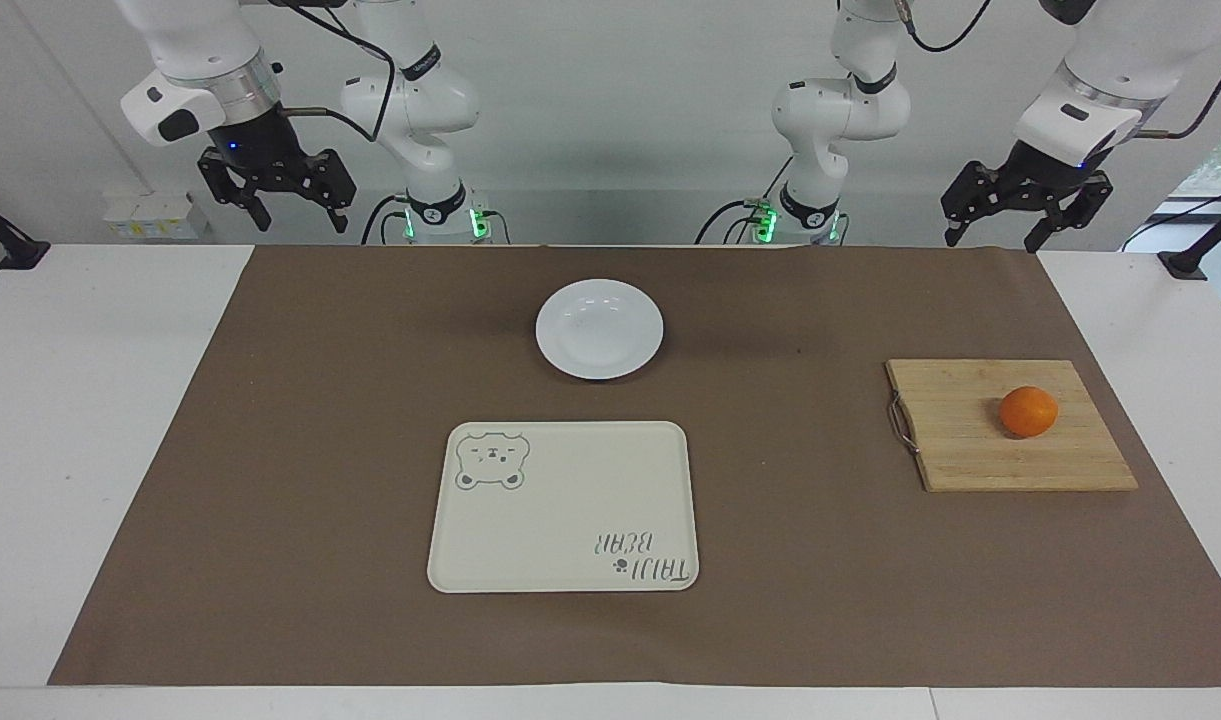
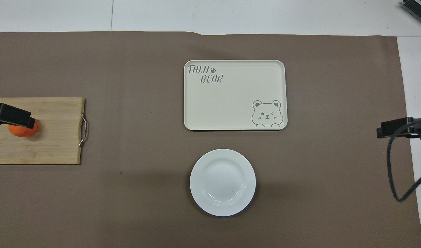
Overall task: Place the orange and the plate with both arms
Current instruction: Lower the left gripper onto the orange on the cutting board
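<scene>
Two Franka arms wait raised at the robots' end of the table, at the top of the facing view. The left gripper hangs in the upper right of that frame with its fingers spread apart and nothing between them; the right gripper hangs in the upper left, likewise spread and empty. In the overhead view only their dark tips enter, at the frame's two side edges.

The orange sits on a wooden cutting board at right of centre in the facing frame — toward the left arm's end of the table. In the overhead view the left gripper's tip partly covers the fruit.

The white plate lies just above centre in the facing frame, on a brown mat. Directly below it in that frame — farther from the robots — rests a cream tray with a bear drawing and the words "TAIJI BEAR". Plate and tray lie near each other, not touching.
</scene>
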You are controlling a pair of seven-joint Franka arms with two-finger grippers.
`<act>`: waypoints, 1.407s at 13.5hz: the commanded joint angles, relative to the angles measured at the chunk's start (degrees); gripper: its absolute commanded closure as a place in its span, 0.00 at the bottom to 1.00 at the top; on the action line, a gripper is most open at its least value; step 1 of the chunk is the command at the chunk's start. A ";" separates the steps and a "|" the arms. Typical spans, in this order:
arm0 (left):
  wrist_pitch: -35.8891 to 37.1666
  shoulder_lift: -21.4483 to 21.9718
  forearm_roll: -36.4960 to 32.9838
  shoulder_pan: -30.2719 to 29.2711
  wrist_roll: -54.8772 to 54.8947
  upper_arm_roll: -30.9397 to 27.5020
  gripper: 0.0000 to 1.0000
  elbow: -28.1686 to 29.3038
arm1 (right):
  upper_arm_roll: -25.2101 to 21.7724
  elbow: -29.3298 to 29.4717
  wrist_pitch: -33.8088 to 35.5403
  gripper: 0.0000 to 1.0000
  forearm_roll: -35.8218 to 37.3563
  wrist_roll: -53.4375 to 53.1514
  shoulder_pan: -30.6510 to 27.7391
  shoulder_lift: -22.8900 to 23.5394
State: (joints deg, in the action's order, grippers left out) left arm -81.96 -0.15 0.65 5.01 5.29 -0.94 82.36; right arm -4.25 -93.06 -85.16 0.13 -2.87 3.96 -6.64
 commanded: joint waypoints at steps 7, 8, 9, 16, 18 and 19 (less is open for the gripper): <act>-1.54 0.67 -0.92 0.27 -1.42 -0.20 0.00 0.96 | 0.20 -0.10 0.08 0.00 0.40 1.37 -0.62 -0.22; -1.71 0.59 -0.92 0.36 -1.25 -0.20 0.00 0.96 | 0.20 -0.10 -0.01 0.00 0.48 1.37 -0.62 -0.22; -2.41 0.59 -0.92 0.18 -1.16 -0.20 0.00 1.04 | 0.20 -0.10 -0.01 0.00 0.40 1.37 -0.62 -0.22; -4.87 0.85 -0.66 -0.52 0.42 -0.55 0.00 1.84 | 0.20 -0.10 -0.01 0.00 0.48 1.37 -0.62 -0.22; -4.97 0.85 -0.57 -0.78 0.69 -0.99 0.00 1.84 | 0.20 -0.10 -0.01 0.00 0.40 1.37 -0.62 -0.22; -4.97 0.85 -0.57 -1.57 1.39 -0.99 0.00 1.84 | 0.20 -0.10 0.08 0.00 0.48 1.37 -0.62 -0.22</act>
State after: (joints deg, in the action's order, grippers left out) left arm -85.65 -0.15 0.62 4.76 5.14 -1.97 82.85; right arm -4.25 -93.06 -85.16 0.13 -2.87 3.96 -6.64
